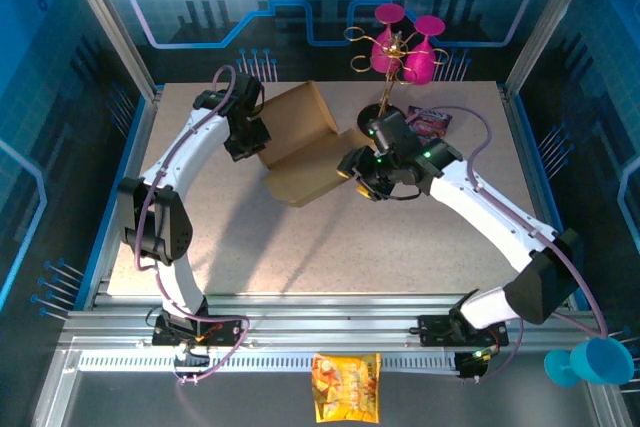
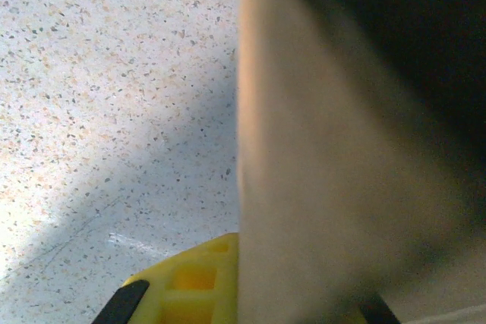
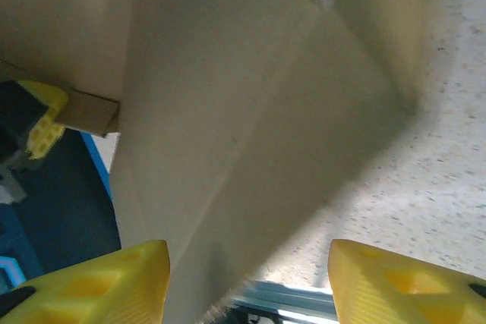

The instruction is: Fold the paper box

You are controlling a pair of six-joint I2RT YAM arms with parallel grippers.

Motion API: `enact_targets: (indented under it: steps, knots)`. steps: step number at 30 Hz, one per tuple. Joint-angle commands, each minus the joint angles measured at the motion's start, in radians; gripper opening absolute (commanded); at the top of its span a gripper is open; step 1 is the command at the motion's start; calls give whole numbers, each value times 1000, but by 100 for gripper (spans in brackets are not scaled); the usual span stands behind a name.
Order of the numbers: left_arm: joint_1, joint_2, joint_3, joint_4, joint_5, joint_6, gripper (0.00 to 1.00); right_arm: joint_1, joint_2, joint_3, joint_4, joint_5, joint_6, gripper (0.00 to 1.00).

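At mid-table the box stands half-folded, the left gripper clamped on its edge. The right gripper, jaws apart at the right panel, should push squarely along the crease.

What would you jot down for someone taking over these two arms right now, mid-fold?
Left gripper: shut on a raised panel at the left end of the paper box.
Right gripper: open, fingers apart at the box's right end, gripping nothing.
Box: mid-table, one panel standing up, the rest lower.
Done: box partly shaped.
Left: fold the remaining flaps and close it.
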Motion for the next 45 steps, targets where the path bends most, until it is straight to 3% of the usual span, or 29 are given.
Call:
enact_targets:
  steps: [1,4,7,15,16,18,19,21,24,26,29,33,37,45]
  knots:
    - [5,-17,-27,5,30,-31,0,14,46,66,54,-2,-2,54]
    - [5,-31,-44,14,32,-38,0,18,100,115,-14,9,-22,50]
    - [5,-39,-55,17,32,-43,0,19,118,118,-21,21,-23,34]
    - [4,-64,-89,36,78,-62,0,22,179,223,-186,126,-96,3]
    - [2,-72,-94,37,92,-67,10,20,187,237,-212,145,-118,0]
    - [-5,-100,-118,44,126,-87,43,13,200,266,-264,189,-180,0]
    - [-8,-117,-131,45,145,-98,53,9,204,279,-282,212,-220,0]
    - [-19,-166,-174,63,204,-144,64,0,219,319,-330,271,-325,0]
    - [-40,-255,-239,87,291,-231,69,-9,252,389,-400,355,-516,0]
    - [-52,-322,-273,100,335,-292,87,-13,271,437,-440,416,-647,0]
    - [-54,-410,-298,106,375,-364,87,-17,284,484,-431,425,-877,0]
    - [-10,-457,-238,58,372,-357,83,-14,362,640,-516,409,-1115,0]
    - [57,-432,-161,6,340,-276,78,7,466,797,-631,476,-1221,0]
    - [150,-412,-203,25,280,-148,67,126,608,854,-577,735,-1296,0]
